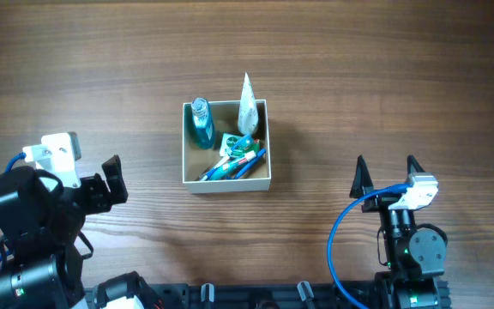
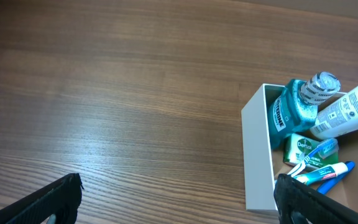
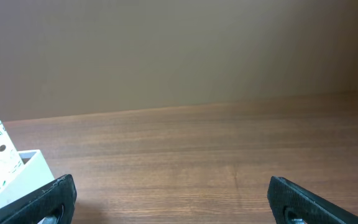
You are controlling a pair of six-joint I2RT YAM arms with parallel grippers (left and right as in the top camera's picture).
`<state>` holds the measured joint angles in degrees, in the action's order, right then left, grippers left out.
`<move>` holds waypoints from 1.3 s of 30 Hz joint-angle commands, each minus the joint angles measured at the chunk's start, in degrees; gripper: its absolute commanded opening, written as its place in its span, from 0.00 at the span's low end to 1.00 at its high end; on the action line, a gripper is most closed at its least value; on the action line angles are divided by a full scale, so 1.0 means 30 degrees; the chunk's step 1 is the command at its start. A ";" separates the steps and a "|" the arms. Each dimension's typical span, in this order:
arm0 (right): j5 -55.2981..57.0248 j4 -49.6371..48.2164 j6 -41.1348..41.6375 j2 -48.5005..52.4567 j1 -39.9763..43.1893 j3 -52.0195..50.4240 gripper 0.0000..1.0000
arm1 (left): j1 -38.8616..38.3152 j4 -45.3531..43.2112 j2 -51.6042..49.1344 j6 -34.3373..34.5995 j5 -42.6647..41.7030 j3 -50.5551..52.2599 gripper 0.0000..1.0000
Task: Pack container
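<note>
In the left wrist view the container is cut off by the right and lower edges of the frame. The right wrist view shows only one white corner of it at lower left. Overhead, the container sits on the wooden table just above the frame's centre, well apart from both arms.

Inside, a teal mouthwash bottle stands in the upper left corner. A white Pantene tube leans in the upper right corner, its tip over the rim. A green soap pack lies mid-box, partly covered. Below it are blue toothbrushes and a small tube too tangled to separate.

The left gripper, at lower left, and the right gripper, at lower right, both have fingers spread wide, holding nothing.
</note>
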<state>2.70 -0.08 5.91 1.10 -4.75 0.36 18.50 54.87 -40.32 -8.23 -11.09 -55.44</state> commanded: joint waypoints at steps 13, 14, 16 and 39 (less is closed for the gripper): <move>-0.0568 -0.0124 -0.0364 0.0066 0.0073 -0.0015 1.00 | 0.0102 -0.0051 0.0029 0.0182 -0.1224 0.0051 1.00; -0.0568 -0.0124 -0.0357 0.0066 0.0073 -0.0015 1.00 | 0.0102 0.0109 0.0044 -0.0153 -0.0663 0.0051 0.99; -0.0568 -0.0124 -0.0364 0.0066 0.0073 -0.0015 1.00 | -0.0423 0.0714 0.0758 -0.0029 -0.1282 0.0270 1.00; -0.0568 -0.0124 -0.0364 0.0066 0.0073 -0.0015 1.00 | -0.6244 -1.7172 1.3274 0.0036 0.0022 1.8367 1.00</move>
<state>1.69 -0.12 5.67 1.32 -4.75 0.36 0.05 3.81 -0.84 -8.25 -11.92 -1.06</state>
